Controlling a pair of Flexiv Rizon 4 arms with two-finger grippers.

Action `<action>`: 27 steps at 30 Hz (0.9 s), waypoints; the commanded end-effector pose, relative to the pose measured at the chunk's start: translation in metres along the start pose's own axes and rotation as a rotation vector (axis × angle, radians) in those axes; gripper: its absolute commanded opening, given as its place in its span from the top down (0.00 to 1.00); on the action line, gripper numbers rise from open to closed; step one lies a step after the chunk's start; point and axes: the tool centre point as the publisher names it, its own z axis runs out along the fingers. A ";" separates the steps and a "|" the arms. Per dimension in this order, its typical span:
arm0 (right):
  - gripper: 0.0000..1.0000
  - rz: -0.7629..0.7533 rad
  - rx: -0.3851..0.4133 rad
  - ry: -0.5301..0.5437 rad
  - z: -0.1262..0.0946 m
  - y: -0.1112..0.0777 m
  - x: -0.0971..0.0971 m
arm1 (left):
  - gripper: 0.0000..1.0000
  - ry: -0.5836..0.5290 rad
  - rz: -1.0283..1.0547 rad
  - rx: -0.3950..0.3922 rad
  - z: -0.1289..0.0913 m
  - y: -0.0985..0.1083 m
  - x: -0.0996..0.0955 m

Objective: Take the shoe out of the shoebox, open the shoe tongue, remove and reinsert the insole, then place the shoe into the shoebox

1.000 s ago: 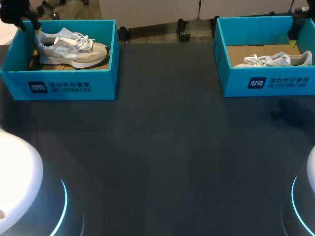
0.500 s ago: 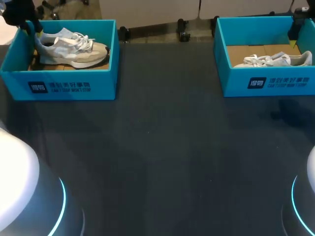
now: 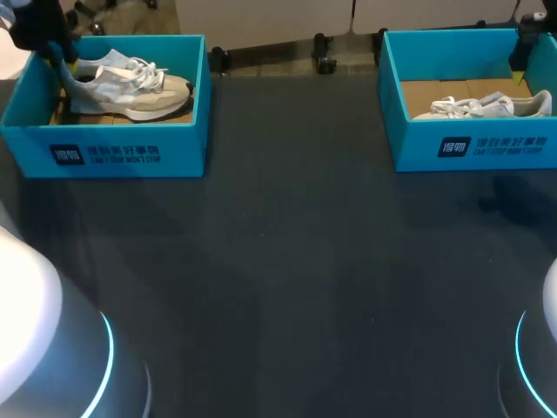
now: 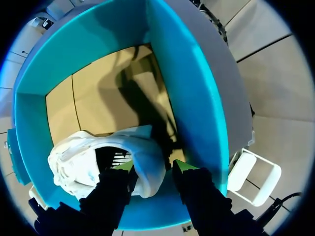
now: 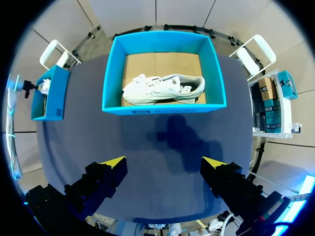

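Dark table (image 3: pixel 296 261): left gripper (image 4: pixel 153 167) lowered into far-left teal cardboard shoebox (image 3: pixel 130 152), parted astride grey-white sneaker (image 3: pixel 130 87) heel; grasp judged next. Right gripper (image 5: pixel 162 167) spread.

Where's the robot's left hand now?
Far left in the head view, the left gripper is inside the left shoebox, open fingers straddling the shoe at its heel.

Table (image 3: pixel 296 287): dark, matt, finely grained. Left box (image 3: pixel 183 148): teal card, matt walls, bare brown card inside. Shoe (image 3: pixel 122 87): pale woven mesh cloth, soft-looking; sole smooth, rubbery.
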 end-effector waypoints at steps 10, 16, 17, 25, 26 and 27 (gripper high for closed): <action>0.00 0.000 0.001 -0.001 0.000 0.000 0.000 | 0.53 -0.005 -0.004 0.034 0.016 0.005 0.004; 0.00 0.000 0.001 -0.001 0.000 0.000 0.000 | 0.53 -0.003 -0.001 0.052 0.022 0.006 0.004; 0.00 0.000 0.001 -0.001 0.000 0.000 0.000 | 0.53 -0.003 -0.001 0.057 0.023 0.006 0.004; 0.00 0.000 0.001 -0.001 0.000 0.000 0.000 | 0.64 -0.004 -0.001 0.078 0.027 0.004 0.006; 0.00 0.000 0.001 -0.001 0.000 0.000 0.000 | 0.67 -0.003 0.001 0.079 0.027 0.004 0.007; 0.00 0.000 0.001 -0.001 0.000 0.000 0.000 | 0.68 -0.002 0.002 0.079 0.027 0.004 0.007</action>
